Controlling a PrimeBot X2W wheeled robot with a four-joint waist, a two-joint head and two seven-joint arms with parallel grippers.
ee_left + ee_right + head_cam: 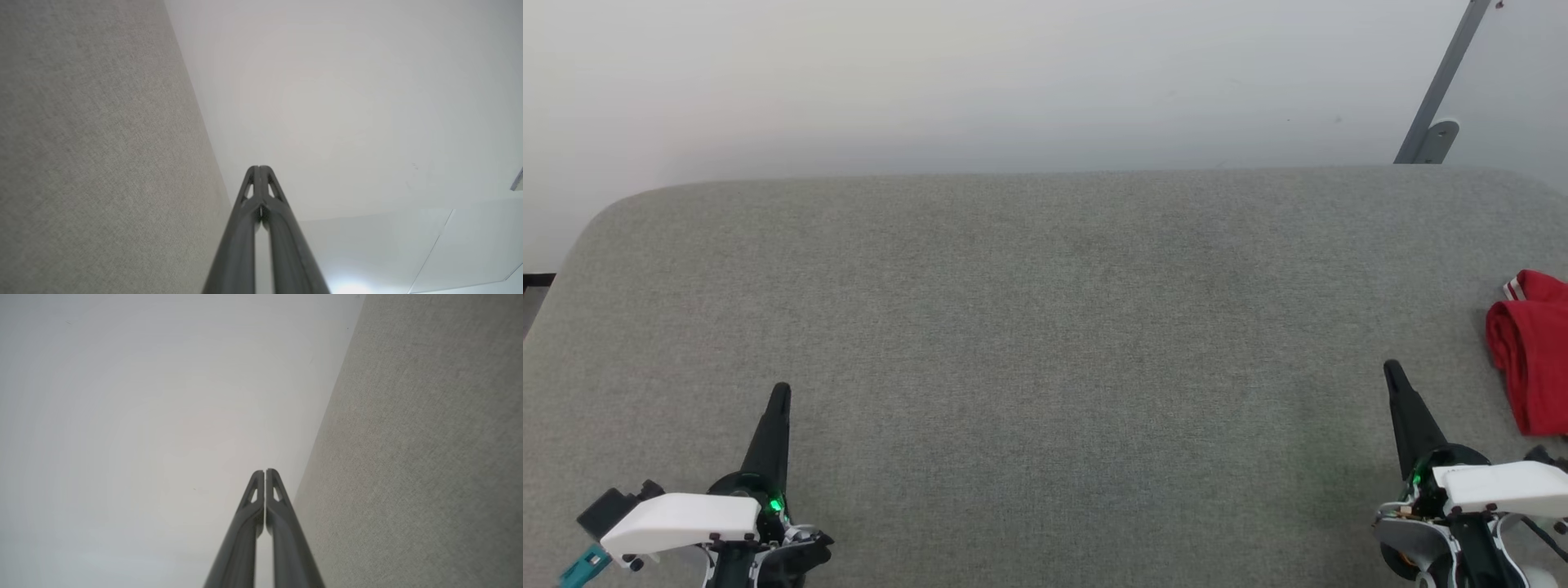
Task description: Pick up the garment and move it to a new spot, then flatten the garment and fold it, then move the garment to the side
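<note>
We look down on a broad worktop (pixel 1045 327) covered in grey woven fabric, its far corners rounded, with a pale wall (pixel 1013 82) behind its far edge. A grey metal strut (pixel 1437 90) leans up the wall beyond the far right corner.

The garment (pixel 1534 359) lies far over toward the worktop's right edge, about midway between the far and near edges. It is a folded bundle of red cloth, with a bit of white-striped trim showing at its far end. The side of the head view cuts it off, so we cannot tell how much more of it lies beyond.

Our left gripper (pixel 779 392) sits above the near edge toward the left corner, pointing at the far edge. In the left wrist view its two dark fingers (pixel 245 228) are pressed together at the tips with nothing between them, and grey fabric and pale wall lie past them.

Our right gripper (pixel 1391 369) sits above the near edge toward the right corner, also pointing at the far edge. Its tip is near the garment, on the side toward the middle of the worktop, and apart from it. In the right wrist view its fingers (pixel 282 535) meet at the tips — closed and empty. A small green light glows at the base of each gripper.
</note>
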